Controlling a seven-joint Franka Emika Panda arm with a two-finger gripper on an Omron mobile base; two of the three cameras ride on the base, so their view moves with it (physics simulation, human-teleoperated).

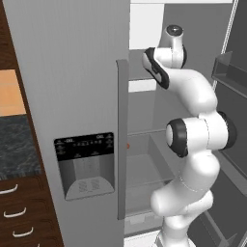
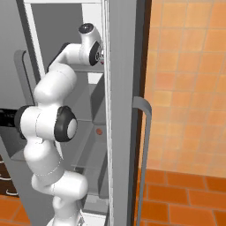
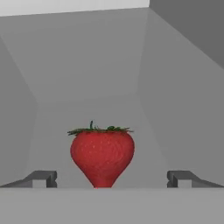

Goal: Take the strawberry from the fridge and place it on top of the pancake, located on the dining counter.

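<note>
The strawberry (image 3: 103,155), bright red with a green leafy cap, sits on a grey shelf inside the fridge (image 1: 72,72). My gripper (image 3: 112,179) is open, its two dark fingertips (image 3: 43,178) standing wide to either side of the berry without touching it. In the base views my arm reaches into the open right half of the fridge, and the hand is hidden behind the door edge (image 2: 121,110). A small red speck (image 1: 128,145) shows at that edge on a middle shelf, also seen from the right (image 2: 99,131). The pancake and the dining counter are out of view.
The fridge's left door, with its black water dispenser (image 1: 87,164) and long handle (image 1: 122,140), is shut. The right door (image 1: 229,72) is swung open, with bins. Dark wood drawers (image 1: 19,212) and a dark counter (image 1: 14,144) lie left. An orange tiled wall (image 2: 185,88) is right.
</note>
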